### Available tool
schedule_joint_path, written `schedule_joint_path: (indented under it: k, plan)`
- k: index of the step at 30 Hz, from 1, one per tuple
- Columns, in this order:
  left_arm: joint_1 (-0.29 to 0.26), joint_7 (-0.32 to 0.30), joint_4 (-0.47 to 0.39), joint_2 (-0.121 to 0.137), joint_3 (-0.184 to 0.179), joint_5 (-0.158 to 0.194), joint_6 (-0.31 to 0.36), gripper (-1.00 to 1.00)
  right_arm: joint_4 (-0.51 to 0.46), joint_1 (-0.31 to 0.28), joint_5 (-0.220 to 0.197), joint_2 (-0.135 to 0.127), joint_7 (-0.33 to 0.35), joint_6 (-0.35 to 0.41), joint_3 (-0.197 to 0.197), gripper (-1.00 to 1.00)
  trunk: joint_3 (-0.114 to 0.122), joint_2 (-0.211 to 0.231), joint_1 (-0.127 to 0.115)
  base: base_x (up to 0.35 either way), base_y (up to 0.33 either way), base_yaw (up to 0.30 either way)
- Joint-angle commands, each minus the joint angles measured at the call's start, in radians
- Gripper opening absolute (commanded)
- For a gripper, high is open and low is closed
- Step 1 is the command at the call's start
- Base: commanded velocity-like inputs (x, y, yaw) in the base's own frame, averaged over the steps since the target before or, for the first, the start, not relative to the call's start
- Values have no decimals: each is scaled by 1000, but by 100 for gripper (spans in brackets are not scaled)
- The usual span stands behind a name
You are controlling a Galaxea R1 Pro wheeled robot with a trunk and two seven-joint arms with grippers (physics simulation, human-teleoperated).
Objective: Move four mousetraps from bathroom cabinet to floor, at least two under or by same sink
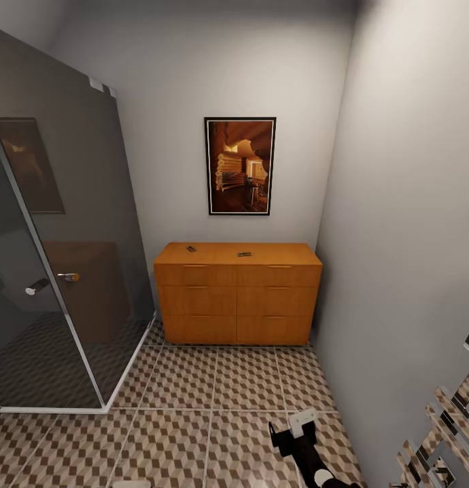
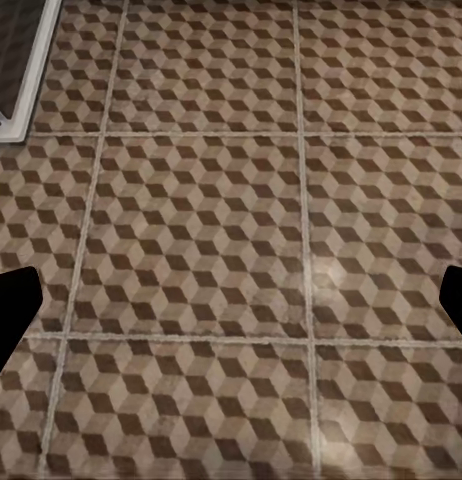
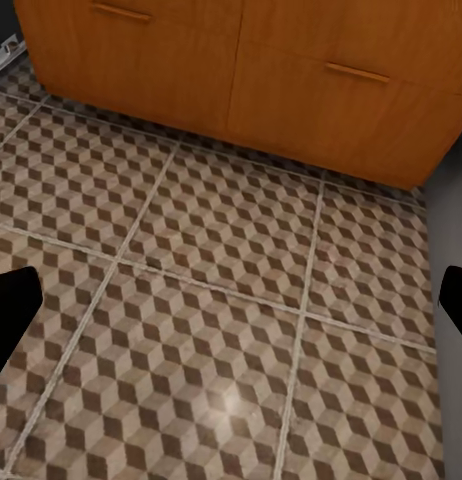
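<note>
atop the cabinet lie two mousetraps; both grippers' jaws spread wide.

Pale grey walls enclose a narrow corner. A framed picture hangs at twelve o'clock. At nine o'clock stands a smoked-glass shower stall. A chrome towel rail gleams at four o'clock.

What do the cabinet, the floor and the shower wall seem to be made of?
The cabinet looks like smooth orange-brown wood or veneer with a satin sheen. The floor looks like glossy printed tile with pale grout lines. The shower wall looks like tinted glass in a metal frame, faintly reflecting the room.
</note>
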Motion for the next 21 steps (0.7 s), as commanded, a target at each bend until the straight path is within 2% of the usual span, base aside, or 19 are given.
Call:
schedule_joint_path:
  k: [1, 5, 6, 7, 8, 9, 12, 13, 18, 19, 21]
  plan:
    - [-1, -1, 0, -1, -8, 8, 12, 100, -5, 0, 11, 1, -12, 3, 3, 100, 0, -1, 0, 0, 0, 0]
    - [-1, -1, -61, 2, -6, 8, 163, 100, -82, 0, 11, 7, -23, 65, 2, 100, 0, -1, 0, 0, 0, 0]
    - [-1, 0, -119, 14, -6, 8, 249, 100, -134, 0, 11, 11, -30, 120, 2, 100, 0, -1, 0, 0, 0, 0]
    - [-1, 1, -236, 43, -4, 9, 403, 100, -226, 0, 10, 16, -40, 232, 2, 100, 0, -1, 0, 0, 0, 0]
    - [-1, 1, -281, 54, -3, 9, 458, 100, -258, 0, 10, 17, -43, 272, 2, 100, 0, -1, 0, 0, 0, 0]
    - [-1, 1, -374, 73, -1, 10, 563, 100, -326, 0, 10, 21, -46, 347, 2, 100, 0, -1, 0, 0, 0, 0]
    - [-2, 3, -511, 97, 12, 10, 702, 100, -432, 0, 10, 29, -49, 439, 2, 100, 0, -1, 0, 0, 0, 0]
    - [-2, 7, -594, 109, 29, 10, 778, 100, -499, -1, 10, 35, -50, 487, 2, 100, 0, -1, 0, 0, 0, 0]
    - [-2, 39, -763, 124, 98, 9, 911, 100, -646, -2, 11, 52, -52, 588, 2, 100, 0, -1, 0, 0, 0, 0]
    - [-3, 70, -821, 128, 137, 7, 948, 100, -723, -2, 12, 61, -53, 650, 2, 100, 0, -1, 0, 0, 0, 0]
    - [-3, 90, -847, 131, 154, 6, 962, 100, -777, -3, 12, 67, -53, 703, 2, 100, 0, -1, 0, 0, 0, 0]
